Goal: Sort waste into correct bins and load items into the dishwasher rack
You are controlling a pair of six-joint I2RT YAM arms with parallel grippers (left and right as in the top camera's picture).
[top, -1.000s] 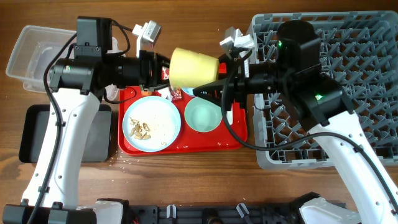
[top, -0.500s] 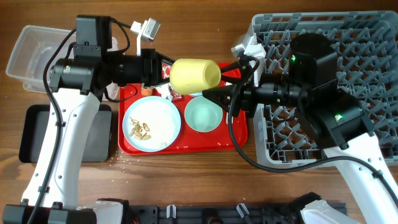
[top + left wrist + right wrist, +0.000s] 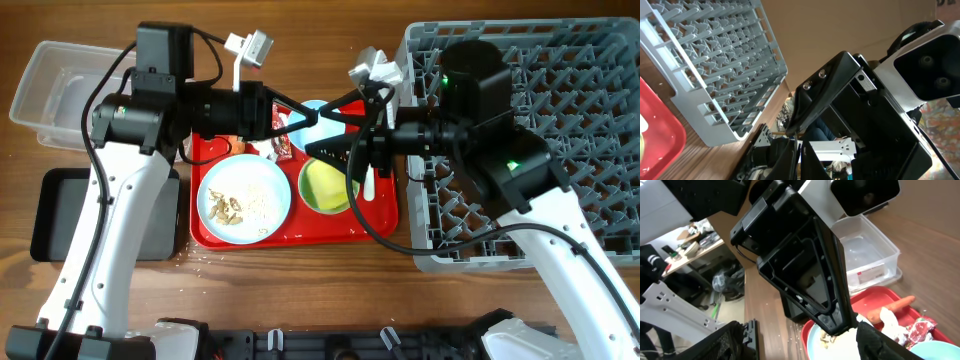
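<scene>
In green bowl (image 3: 303,181): cup (image 3: 326,186) (formerly aloft)

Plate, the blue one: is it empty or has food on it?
Not empty: beige crumbs lie scattered on the light blue plate.

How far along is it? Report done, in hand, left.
Done: nothing shows in the rack. In hand: nothing seen held; the cup sits in the green bowl. Left: plate with crumbs, wrapper, carrot, all on the red tray.
</scene>
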